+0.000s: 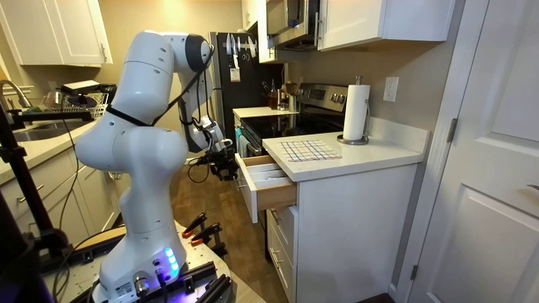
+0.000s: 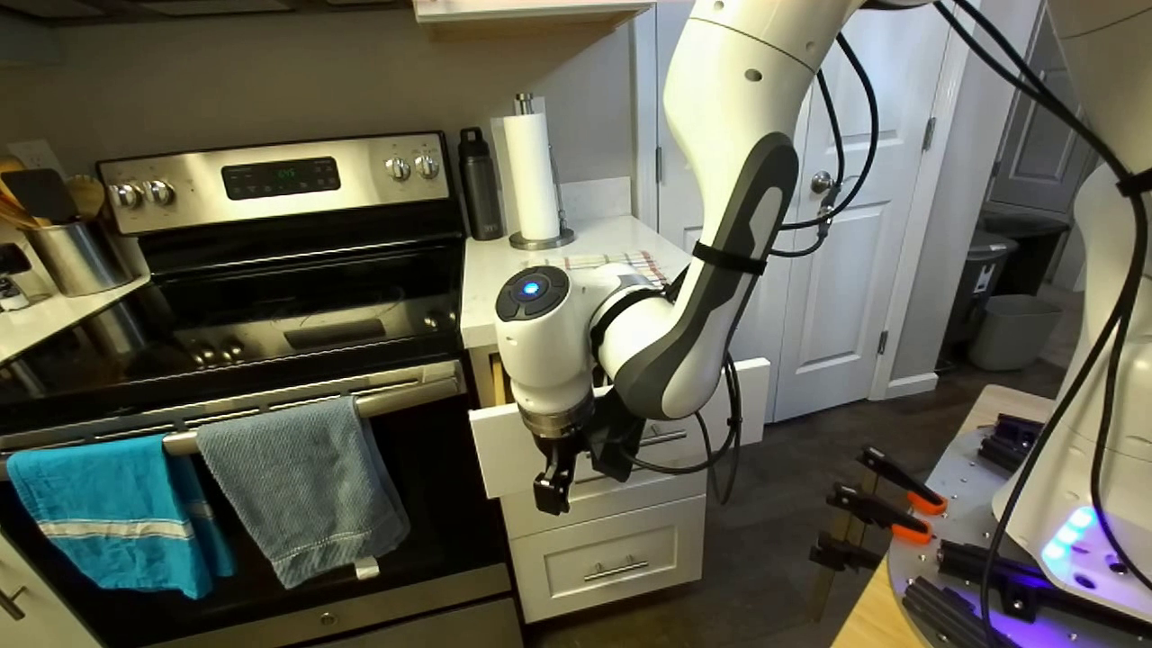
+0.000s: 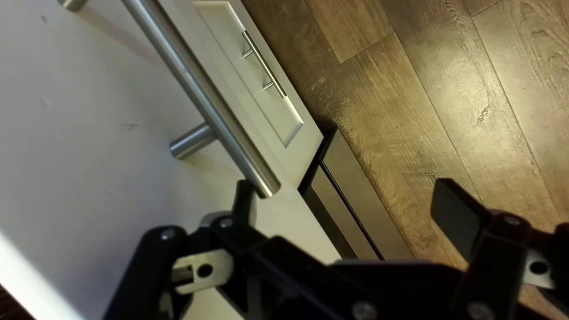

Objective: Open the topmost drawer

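Observation:
The topmost drawer stands pulled out under the counter, its tan wooden side (image 1: pixel 276 197) and white inner tray showing in an exterior view. Its flat white front (image 2: pixel 495 450) is partly hidden by the arm in an exterior view. In the wrist view the white front (image 3: pixel 111 146) fills the left, with its steel bar handle (image 3: pixel 209 104). My gripper (image 3: pixel 344 193) is open, with nothing between its fingers. One fingertip is at the handle's end, partly behind the bar; I cannot tell whether they touch. The gripper (image 2: pixel 552 490) also shows in front of the drawer in an exterior view.
Deeper drawers with bar handles (image 2: pixel 616 569) are below. The counter (image 1: pixel 358 162) above bears a checked cloth (image 1: pixel 309 150) and a paper towel roll (image 1: pixel 357 111). The stove with a grey towel (image 2: pixel 301 495) and a blue towel (image 2: pixel 112 513) adjoins the drawers.

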Controlling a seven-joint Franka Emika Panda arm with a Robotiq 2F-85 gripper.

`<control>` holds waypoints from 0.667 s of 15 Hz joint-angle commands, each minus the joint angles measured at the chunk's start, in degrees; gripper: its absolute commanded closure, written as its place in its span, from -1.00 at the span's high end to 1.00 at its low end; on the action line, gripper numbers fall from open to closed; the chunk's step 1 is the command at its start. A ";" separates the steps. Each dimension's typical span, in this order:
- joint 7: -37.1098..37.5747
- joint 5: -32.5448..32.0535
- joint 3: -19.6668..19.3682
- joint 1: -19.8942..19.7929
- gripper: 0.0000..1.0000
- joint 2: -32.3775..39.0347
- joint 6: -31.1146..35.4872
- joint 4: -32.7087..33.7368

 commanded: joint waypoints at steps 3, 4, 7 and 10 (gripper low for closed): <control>-0.24 0.27 -0.06 0.09 1.00 -0.07 -0.09 0.02; 0.44 -0.15 -0.30 0.29 1.00 -0.30 0.38 -0.12; 2.39 -3.24 -0.74 3.15 1.00 -1.32 -0.70 0.29; 5.16 -11.30 -1.79 8.32 1.00 -2.39 -3.27 1.87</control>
